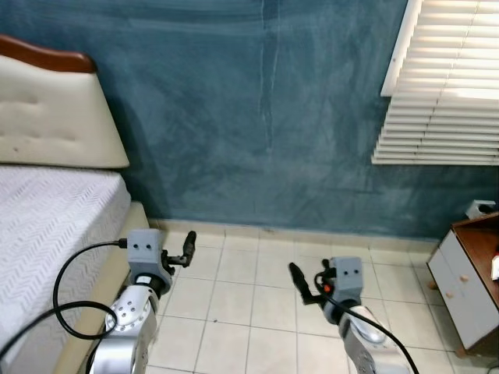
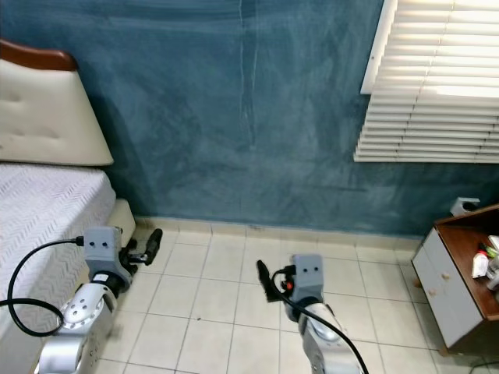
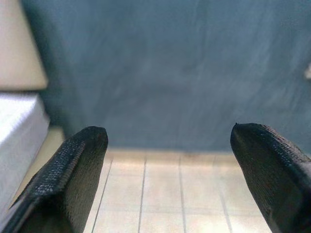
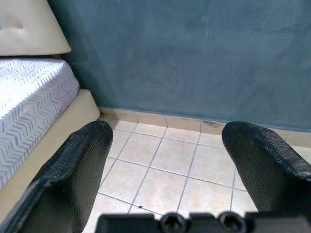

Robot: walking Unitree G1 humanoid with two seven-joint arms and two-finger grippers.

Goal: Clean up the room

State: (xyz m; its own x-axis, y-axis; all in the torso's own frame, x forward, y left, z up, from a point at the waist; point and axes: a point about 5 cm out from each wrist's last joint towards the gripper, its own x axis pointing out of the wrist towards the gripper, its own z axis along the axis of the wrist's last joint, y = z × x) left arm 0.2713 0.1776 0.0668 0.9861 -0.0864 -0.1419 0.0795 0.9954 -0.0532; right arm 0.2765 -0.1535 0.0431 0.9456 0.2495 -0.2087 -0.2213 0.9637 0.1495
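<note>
Searching seems the step in hand, with the teal painted wall [image 1: 257, 117], the white quilted bed [image 1: 47, 226] and the brown-topped white drawer cabinet [image 2: 460, 273] holding small clutter lying ahead, so turning there comes next, while the left gripper [image 1: 185, 248] and right gripper [image 1: 300, 284] are hovering spread wide, holding nothing.

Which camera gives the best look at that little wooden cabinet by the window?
The right eye view: the cabinet shows its brown top, small items on it and white drawers. The left eye view crops it at the picture's edge, with less of the top visible. The wrist views look at the blue wall, tiled floor and bed.
</note>
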